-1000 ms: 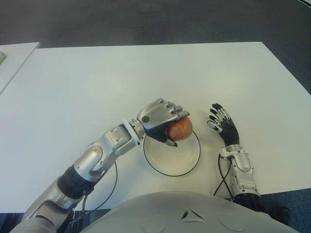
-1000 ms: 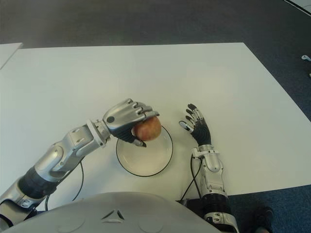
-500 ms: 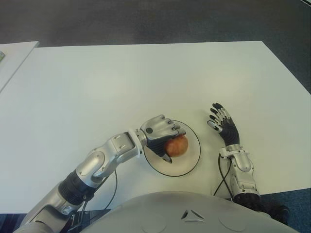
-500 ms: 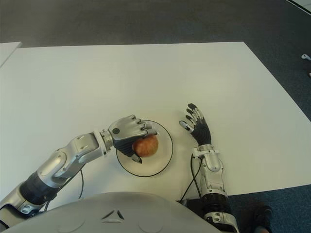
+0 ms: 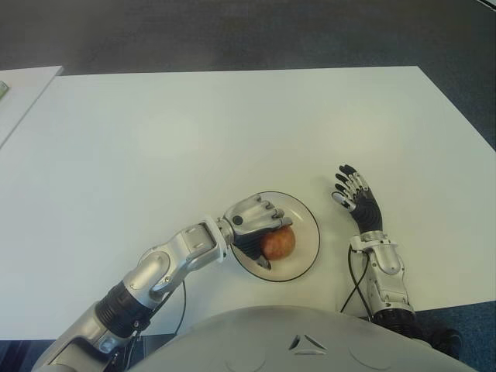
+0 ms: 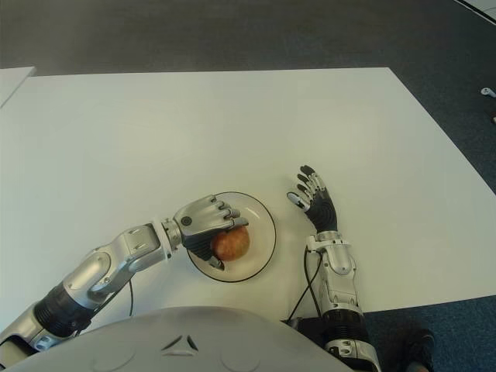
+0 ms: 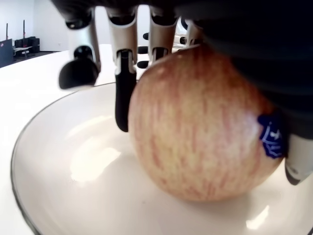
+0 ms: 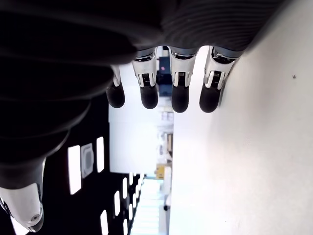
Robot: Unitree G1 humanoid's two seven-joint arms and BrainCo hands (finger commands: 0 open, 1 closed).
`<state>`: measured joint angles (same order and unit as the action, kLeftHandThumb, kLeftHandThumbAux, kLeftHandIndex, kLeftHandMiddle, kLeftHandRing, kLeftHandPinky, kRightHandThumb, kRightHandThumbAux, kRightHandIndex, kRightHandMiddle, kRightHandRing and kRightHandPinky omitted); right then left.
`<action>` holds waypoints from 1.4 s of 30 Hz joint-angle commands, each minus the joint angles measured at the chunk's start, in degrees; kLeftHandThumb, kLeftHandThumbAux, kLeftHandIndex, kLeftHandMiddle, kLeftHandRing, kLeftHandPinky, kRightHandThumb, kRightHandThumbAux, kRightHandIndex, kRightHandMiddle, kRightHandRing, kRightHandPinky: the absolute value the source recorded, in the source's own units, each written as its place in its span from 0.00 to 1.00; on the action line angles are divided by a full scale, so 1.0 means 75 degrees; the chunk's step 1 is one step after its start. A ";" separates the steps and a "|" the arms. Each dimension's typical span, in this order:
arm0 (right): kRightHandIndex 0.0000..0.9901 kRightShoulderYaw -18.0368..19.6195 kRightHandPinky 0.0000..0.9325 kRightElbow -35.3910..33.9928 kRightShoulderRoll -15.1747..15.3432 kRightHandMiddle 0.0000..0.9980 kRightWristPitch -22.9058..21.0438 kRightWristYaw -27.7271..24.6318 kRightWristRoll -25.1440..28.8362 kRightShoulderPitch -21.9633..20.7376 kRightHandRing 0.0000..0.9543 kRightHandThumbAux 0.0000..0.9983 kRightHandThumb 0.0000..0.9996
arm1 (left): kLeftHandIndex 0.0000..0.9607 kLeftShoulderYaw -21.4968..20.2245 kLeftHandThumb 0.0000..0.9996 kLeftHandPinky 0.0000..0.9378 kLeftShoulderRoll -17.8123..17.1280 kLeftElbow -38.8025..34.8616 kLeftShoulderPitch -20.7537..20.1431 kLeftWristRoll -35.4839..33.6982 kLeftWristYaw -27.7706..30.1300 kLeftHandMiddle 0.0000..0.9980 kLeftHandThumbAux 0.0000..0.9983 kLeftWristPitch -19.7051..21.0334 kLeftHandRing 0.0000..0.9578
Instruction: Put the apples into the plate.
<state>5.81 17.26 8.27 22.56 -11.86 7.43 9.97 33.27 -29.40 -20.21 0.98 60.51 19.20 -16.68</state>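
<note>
A red-yellow apple [image 5: 278, 244] sits in the white dark-rimmed plate [image 5: 307, 214] near the table's front edge. My left hand [image 5: 250, 222] reaches in from the left and is curled over the apple, shut on it. In the left wrist view the apple [image 7: 195, 127] touches the plate's floor [image 7: 58, 186], with fingers [image 7: 124, 93] on its far side and the thumb against its near side. My right hand [image 5: 353, 195] shows on the table just right of the plate, with its fingers [image 8: 161, 90] spread and holding nothing.
The white table [image 5: 194, 132] stretches far back and to both sides. A second table's corner [image 5: 22, 91] shows at the far left. Dark carpet lies beyond the table. Black cables [image 5: 183, 293] hang at the front edge by both arms.
My left hand has brought the apple down from above the plate's far rim into the plate, moving toward me. The right hand has not moved.
</note>
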 commanded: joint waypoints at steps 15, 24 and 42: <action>0.08 -0.0111 0.13 0.0570 -0.0231 0.11 -0.0883 0.0006 0.0031 0.0468 0.09 0.61 0.15 | 0.08 -0.0155 0.21 0.13 0.0182 -0.0021 0.0056 0.0058 -0.0550 0.13 0.30 -0.0151 0.13; 0.09 -0.0116 0.09 0.0695 -0.0231 0.10 -0.0906 0.0000 0.0012 0.0388 0.07 0.61 0.15 | 0.00 -0.0329 0.11 0.00 0.0072 0.0201 -0.0107 -0.0046 -0.1225 0.00 0.15 -0.0669 0.00; 0.07 -0.0176 0.10 0.0655 -0.0226 0.07 -0.0908 0.0153 -0.0123 0.0377 0.04 0.60 0.13 | 0.00 -0.0748 0.07 0.00 0.0193 0.0283 -0.0098 -0.0545 -0.1279 0.00 0.13 -0.0756 0.00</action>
<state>5.59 17.23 7.97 21.55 -10.52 6.98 9.28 28.85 -28.29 -19.02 -0.43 57.84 9.51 -23.41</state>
